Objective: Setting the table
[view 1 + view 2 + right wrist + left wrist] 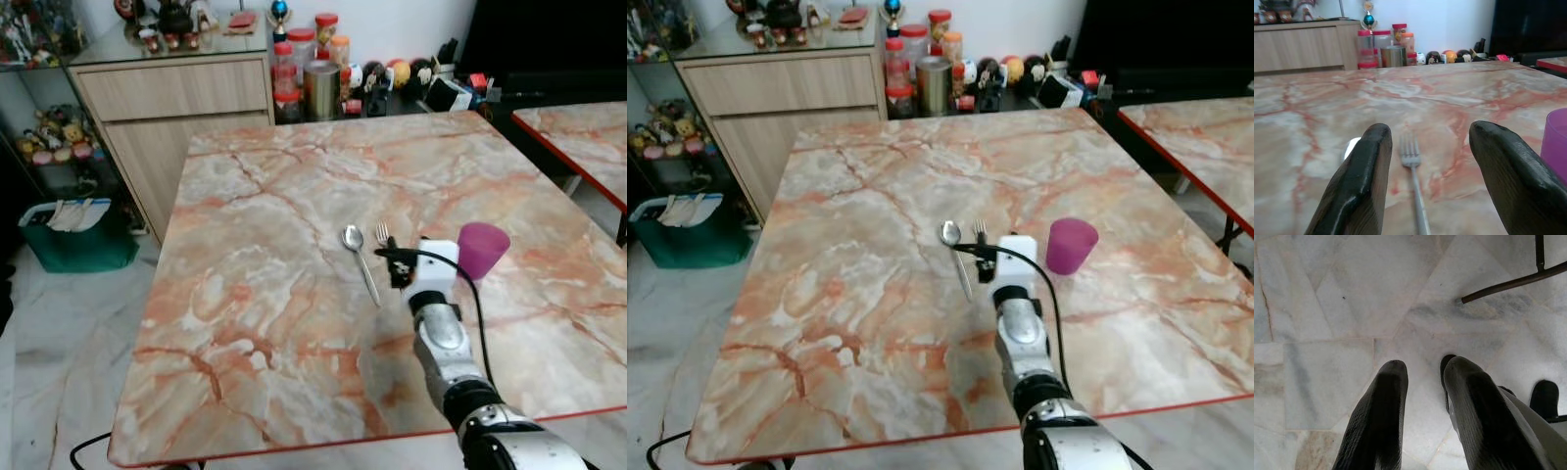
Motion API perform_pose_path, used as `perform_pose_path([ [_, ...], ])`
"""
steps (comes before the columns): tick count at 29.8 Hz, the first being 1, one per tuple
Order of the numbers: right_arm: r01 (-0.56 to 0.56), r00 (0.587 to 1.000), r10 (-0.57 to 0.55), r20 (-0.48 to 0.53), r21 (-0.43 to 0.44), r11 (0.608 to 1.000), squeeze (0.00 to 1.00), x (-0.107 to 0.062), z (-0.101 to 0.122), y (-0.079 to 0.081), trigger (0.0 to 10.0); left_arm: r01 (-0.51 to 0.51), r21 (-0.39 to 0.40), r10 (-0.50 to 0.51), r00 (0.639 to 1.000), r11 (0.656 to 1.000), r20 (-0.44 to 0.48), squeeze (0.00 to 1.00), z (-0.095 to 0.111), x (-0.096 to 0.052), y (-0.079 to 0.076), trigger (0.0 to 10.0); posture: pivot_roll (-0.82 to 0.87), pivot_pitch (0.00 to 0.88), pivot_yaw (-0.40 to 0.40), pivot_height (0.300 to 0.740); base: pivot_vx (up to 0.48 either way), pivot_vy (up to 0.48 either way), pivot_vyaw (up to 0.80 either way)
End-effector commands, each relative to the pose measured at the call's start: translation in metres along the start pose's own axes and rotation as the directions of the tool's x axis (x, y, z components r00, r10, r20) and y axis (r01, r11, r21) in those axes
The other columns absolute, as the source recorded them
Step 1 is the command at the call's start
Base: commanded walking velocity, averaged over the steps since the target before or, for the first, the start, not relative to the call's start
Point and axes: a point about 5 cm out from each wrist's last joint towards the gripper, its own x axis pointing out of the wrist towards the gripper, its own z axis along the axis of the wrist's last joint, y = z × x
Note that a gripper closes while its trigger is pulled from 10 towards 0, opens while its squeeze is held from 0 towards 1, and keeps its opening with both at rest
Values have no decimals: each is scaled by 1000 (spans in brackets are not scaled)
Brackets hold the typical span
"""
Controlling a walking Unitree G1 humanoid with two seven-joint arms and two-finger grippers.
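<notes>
- Counter [294, 323]: pink-veined marble top with a red edge, occupying the centre of the head views.
- Spoon [359, 257]: lies flat on the counter just right of frame centre, bowl toward the far edge.
- Fork [1413, 186]: lies flat just beside the spoon, tines pointing away from the robot; its handle runs under the right hand.
- Purple cup [1071, 245]: stands upright on the counter, right of the fork and near it, not touching.
- Right hand [1430, 171]: low over the counter, centre-right of frame, fingers [1359, 186] spread wide either side of the fork handle, gripping nothing.
- Left hand [1422, 374]: hangs above the pale tiled floor [1327, 308], fingers nearly together with a narrow gap, empty.
- Wooden cabinet [167, 108] and storage jars [309, 69]: upper left and top centre, beyond the counter.
</notes>
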Motion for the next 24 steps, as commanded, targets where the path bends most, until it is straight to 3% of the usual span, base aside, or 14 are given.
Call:
perform_pose_path([
  [1,-2,1000,2,2,12,1000,0,1,1,2,10000,-9,5,9,1000,1000,-13,0,-2,0,3,10000,31,0,5,740,0,0,0],
  [15,-25,998,29,-63,61,998,0,6,0,3,10000,-7,19,8,1000,1000,-25,0,-4,0,3,10000,31,0,13,740,0,0,0],
  [24,-41,998,43,-46,55,998,0,14,11,-3,10000,-12,16,12,1000,1000,-29,0,-5,-1,3,10000,40,0,7,740,0,0,0],
])
